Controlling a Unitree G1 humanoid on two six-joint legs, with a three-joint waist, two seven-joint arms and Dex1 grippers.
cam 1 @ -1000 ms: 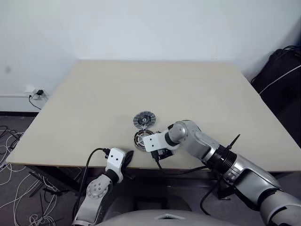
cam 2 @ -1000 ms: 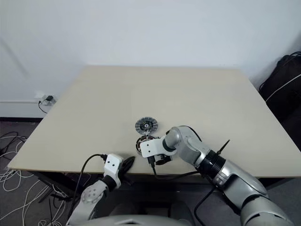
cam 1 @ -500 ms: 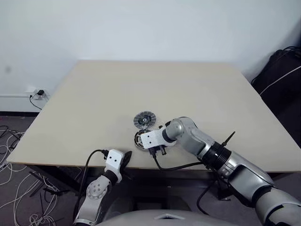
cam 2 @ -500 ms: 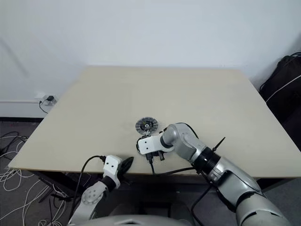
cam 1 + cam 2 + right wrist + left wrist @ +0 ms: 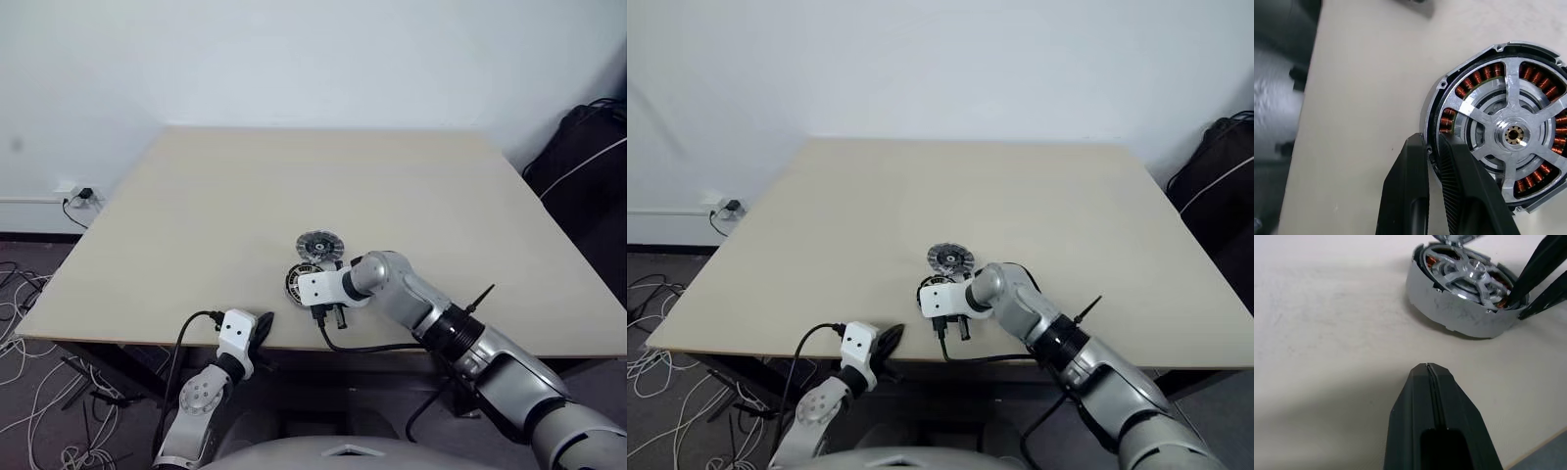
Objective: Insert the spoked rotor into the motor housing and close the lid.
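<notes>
The motor housing point(image 5: 1469, 83) lies near the table's front edge, its copper windings showing around the spoked rotor point(image 5: 1512, 133), which sits inside it. My right gripper point(image 5: 1432, 142) reaches in from the right and is shut on the housing's rim, with one finger inside the rim and one outside. The lid point(image 5: 318, 245), a ribbed silver-grey disc with a dark hub, lies flat just behind the housing point(image 5: 299, 279). At the table's front edge, left of the housing, my left gripper point(image 5: 1427, 369) is shut with nothing in it.
The beige table point(image 5: 294, 176) spreads wide behind and to both sides of the parts. A black cable point(image 5: 367, 346) hangs from my right wrist over the front edge. A dark bag point(image 5: 588, 157) stands on the floor at the right.
My right gripper's fingers have closed from wide open onto the housing's rim. The housing and the lid have both slid a little to the right. My left gripper has kept still.
</notes>
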